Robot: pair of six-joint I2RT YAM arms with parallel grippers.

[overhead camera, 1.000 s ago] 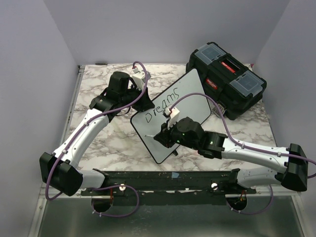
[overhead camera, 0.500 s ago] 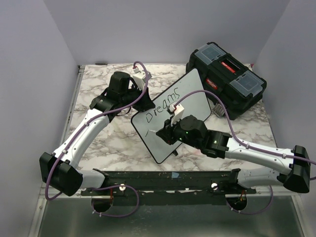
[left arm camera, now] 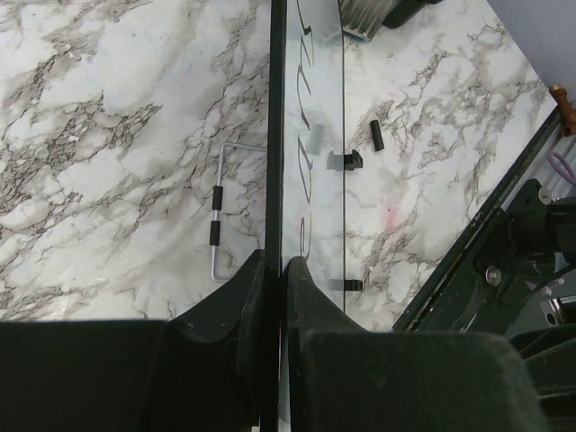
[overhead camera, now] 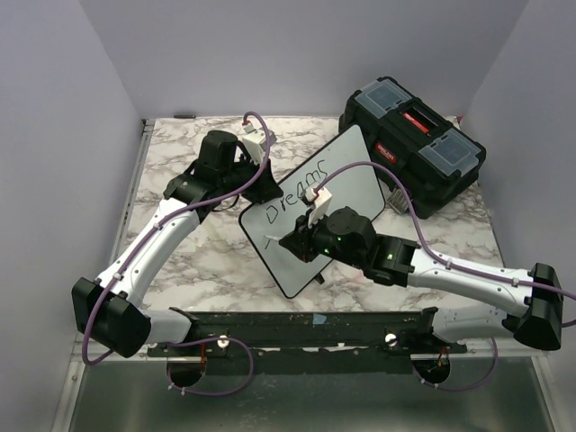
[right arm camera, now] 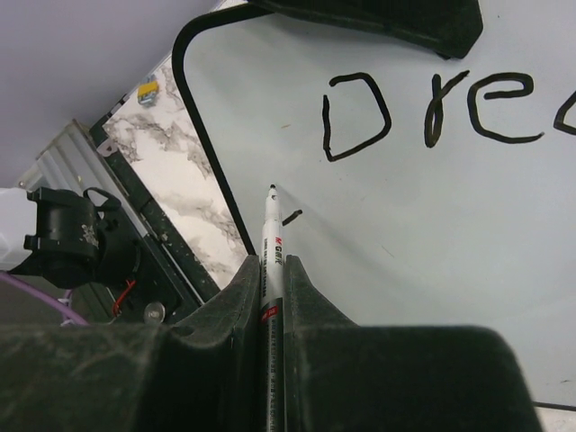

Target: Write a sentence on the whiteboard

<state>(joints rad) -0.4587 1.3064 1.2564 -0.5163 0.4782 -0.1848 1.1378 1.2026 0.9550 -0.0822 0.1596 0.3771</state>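
Observation:
The whiteboard [overhead camera: 355, 175] lies tilted at the table's middle, with "Dreams" [overhead camera: 301, 189] in black on its upper line. My left gripper [overhead camera: 261, 184] is shut on the board's far left rim; in the left wrist view the board [left arm camera: 310, 135] shows edge-on between the fingers of that gripper [left arm camera: 274, 265]. My right gripper [overhead camera: 292, 245] is shut on a white marker [right arm camera: 271, 243]. Its tip is at the board's lower left, beside a short black stroke [right arm camera: 292, 217] under the "D" [right arm camera: 355, 117]. The right gripper's fingers [right arm camera: 271, 263] grip the marker's barrel.
A black toolbox [overhead camera: 411, 144] stands at the back right, close to the board's far corner. A black marker cap [left arm camera: 376, 135] lies on the marble beside the board. A wire stand [left arm camera: 216, 216] shows under the board. A black rail [overhead camera: 306, 328] runs along the near edge.
My right gripper has shifted a little up and to the left over the board's lower left with the marker. The left gripper and the board have not moved.

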